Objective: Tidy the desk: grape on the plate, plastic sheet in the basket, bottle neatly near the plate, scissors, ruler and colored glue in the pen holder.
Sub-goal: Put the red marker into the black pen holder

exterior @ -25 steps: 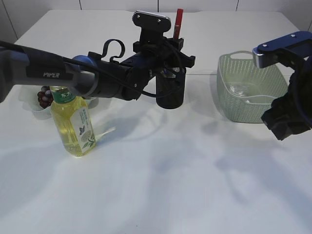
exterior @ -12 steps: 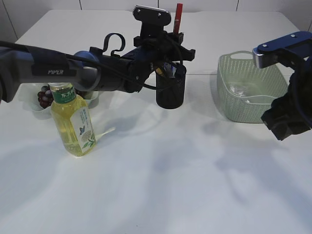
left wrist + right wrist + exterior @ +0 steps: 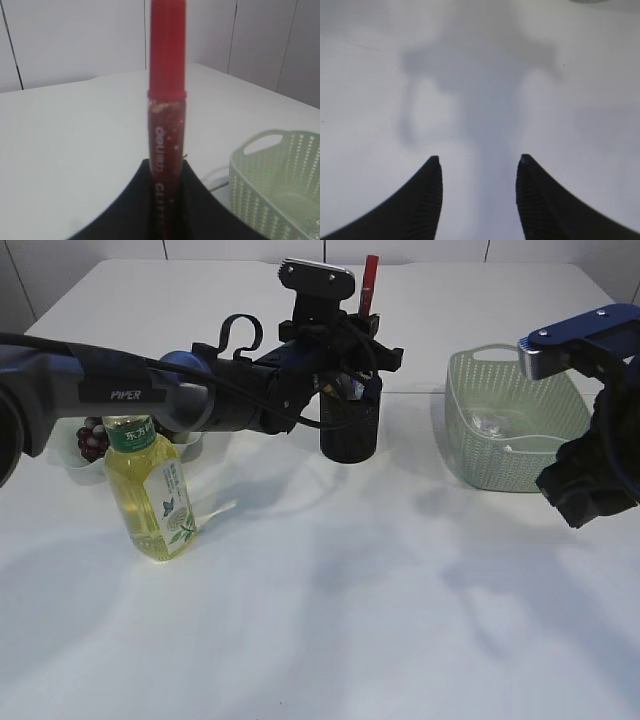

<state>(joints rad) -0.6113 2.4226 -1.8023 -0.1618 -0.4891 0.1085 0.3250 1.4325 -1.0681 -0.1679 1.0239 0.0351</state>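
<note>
Gripping red glue stick [image 3: 166, 100] upright over pen holder [image 3: 349, 430]: left end effector [image 3: 165, 200]; right end effector [image 3: 477, 167] open, empty.

Worktop [image 3: 330, 620]: matt white, smooth, faintly shadowed. Colored glue [image 3: 166, 100] in my left hand [image 3: 165, 200]: clear glossy plastic tube, red glitter inside, smooth red cap. Pen holder [image 3: 349, 430]: black mesh, matt. Basket [image 3: 480, 455]: pale green perforated plastic, slight sheen. Bottle [image 3: 150, 490]: transparent glossy plastic, green cap, paper-like label. My right hand [image 3: 479, 200]: matt black fingers [image 3: 425, 200], finely ribbed inner faces.
</note>
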